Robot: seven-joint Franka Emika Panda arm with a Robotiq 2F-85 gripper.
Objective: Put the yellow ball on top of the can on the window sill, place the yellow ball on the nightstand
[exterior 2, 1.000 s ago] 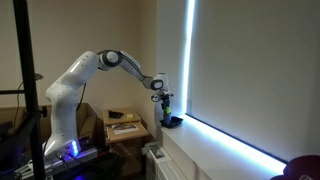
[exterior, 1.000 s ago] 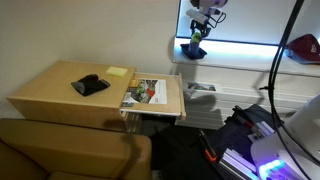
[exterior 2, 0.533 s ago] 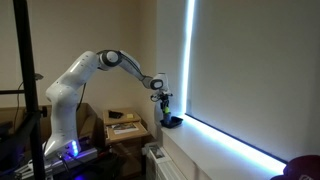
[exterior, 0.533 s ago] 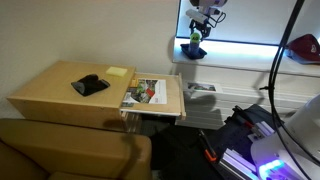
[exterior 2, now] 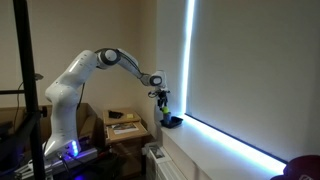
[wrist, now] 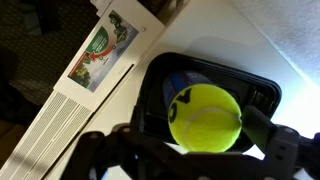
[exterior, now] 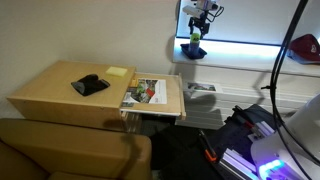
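- Yellow ball (wrist: 205,117): seated on top of the can (wrist: 178,88), itself standing upright in a black tray (wrist: 262,92) on the window sill (exterior: 245,52). Seen in both exterior views as a small bright cap on the can (exterior: 194,38) (exterior 2: 165,103).
- Gripper (wrist: 190,158): jaws apart, clamped on nothing. In the wrist view, one finger at each lower corner, with the ball between and beyond them and no contact visible.
- Relation that matters: ball directly below the gripper (exterior: 200,17), on the same vertical line as the can. No clear gap between gripper (exterior 2: 158,93) and ball in an exterior view.
- Long axis: none for the ball, being round. Can axis vertical, so any closing direction across the ball would probably serve.
- Judged step: first half of the task apparently done, pick-up for the nightstand (exterior: 60,92) yet to come. Likely need: a straight lift clear of the ball, jaws kept open.
- Destination: tabletop of the nightstand well apart from the sill, lower and to the side. Already bearing a black object (exterior: 90,85) and a yellow pad (exterior: 117,71).
- Risk, as a judgement: an off-centre lift apt to knock the ball off or tip the can.
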